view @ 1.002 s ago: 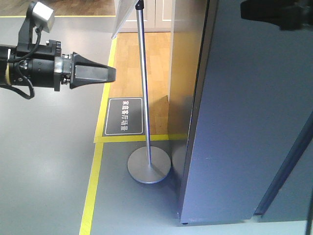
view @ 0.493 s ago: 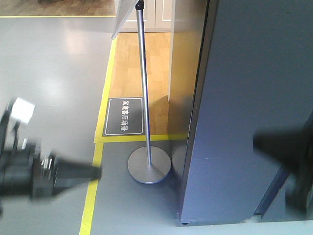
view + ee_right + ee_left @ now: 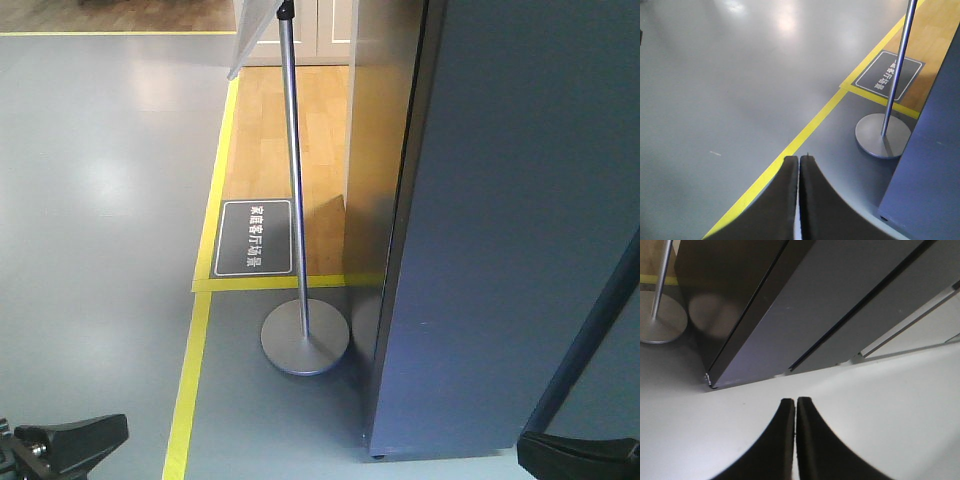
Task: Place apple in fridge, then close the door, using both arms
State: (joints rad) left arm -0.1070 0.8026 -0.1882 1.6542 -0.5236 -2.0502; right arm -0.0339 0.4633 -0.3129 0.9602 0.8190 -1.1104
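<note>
We saw no apple — both grippers, left gripper (image 3: 796, 407) and right gripper (image 3: 799, 165), had fingers pressed together, empty; the fridge (image 3: 500, 220) stood ahead, door shut.

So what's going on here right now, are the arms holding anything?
Neither arm is handling anything. Both end effectors are shut and empty: the left end effector hangs over a pale surface facing the fridge, the right end effector points at the grey floor near the sign stand. The fridge shows only its dark outside, so it looks closed. No apple is in view.
</note>
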